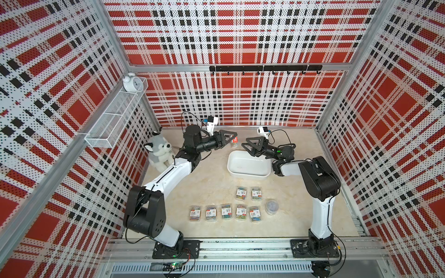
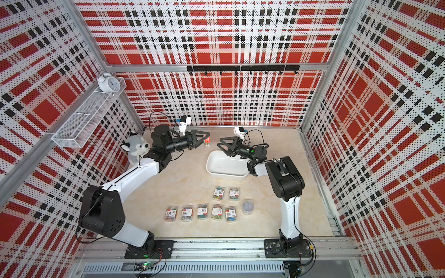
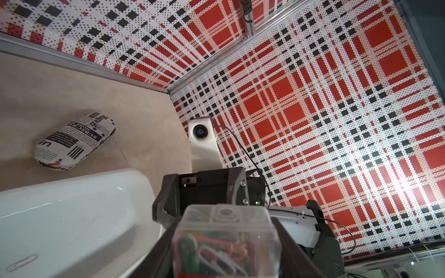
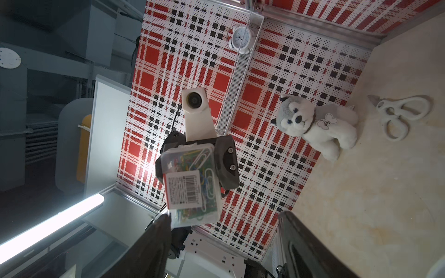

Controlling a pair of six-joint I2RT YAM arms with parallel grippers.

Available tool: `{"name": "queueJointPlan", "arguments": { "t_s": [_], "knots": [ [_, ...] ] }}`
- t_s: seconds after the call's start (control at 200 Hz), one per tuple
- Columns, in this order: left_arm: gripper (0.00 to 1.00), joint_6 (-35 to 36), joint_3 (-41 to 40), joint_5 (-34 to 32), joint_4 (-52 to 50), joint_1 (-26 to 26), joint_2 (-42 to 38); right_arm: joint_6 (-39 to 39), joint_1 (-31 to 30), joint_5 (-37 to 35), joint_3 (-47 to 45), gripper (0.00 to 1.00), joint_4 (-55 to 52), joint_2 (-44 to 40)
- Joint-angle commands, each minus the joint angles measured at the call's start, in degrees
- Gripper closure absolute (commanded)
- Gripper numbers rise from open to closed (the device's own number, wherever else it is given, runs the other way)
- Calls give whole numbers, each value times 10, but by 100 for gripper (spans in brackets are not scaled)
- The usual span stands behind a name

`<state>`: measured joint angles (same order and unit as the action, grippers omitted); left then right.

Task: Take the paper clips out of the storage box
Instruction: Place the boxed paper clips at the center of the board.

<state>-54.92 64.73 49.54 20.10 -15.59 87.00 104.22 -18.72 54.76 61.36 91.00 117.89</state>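
The left gripper (image 1: 232, 138) is clamped on 1 clear case (image 4: 190, 185) of coloured paper clips, holding it in the air just beyond the far rim of the white storage box (image 1: 248, 166). The right gripper (image 1: 245, 147) hovers over that rim with its jaws spread wide, facing the case. 1 loose clip (image 3: 22, 262) lies inside the box. On the table (image 1: 204, 187), nearer the arm bases, 7 more cases (image 1: 226, 211) sit in 2 rows, with a round tub (image 1: 272, 207) just beside them.
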Motion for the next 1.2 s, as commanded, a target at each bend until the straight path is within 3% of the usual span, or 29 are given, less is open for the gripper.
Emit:
{"name": "queueJointPlan", "arguments": {
  "t_s": [0.0, 0.145, 0.391, 0.521, 0.772, 1.192],
  "knots": [
    [64, 9, -8, 12, -19, 33, -49, -14, 29, 11, -5, 24, 3, -24],
    [61, 174, 27, -42, -270, 44, -73, -47, 74, 29, -3, 25, -53, -58],
    [60, 297, 53, -227, -518, 24, -58, -136, 118, 42, 4, 25, -198, -127],
    [60, 299, 49, -288, -557, 19, -56, -142, 123, 30, -1, 25, -209, -144],
    [59, 313, 42, -406, -639, -64, -17, -152, 123, 31, -24, 26, -224, -169],
    [59, 287, -38, -454, -647, -134, 12, -161, 127, 31, -42, 27, -244, -182]
  ]
}}
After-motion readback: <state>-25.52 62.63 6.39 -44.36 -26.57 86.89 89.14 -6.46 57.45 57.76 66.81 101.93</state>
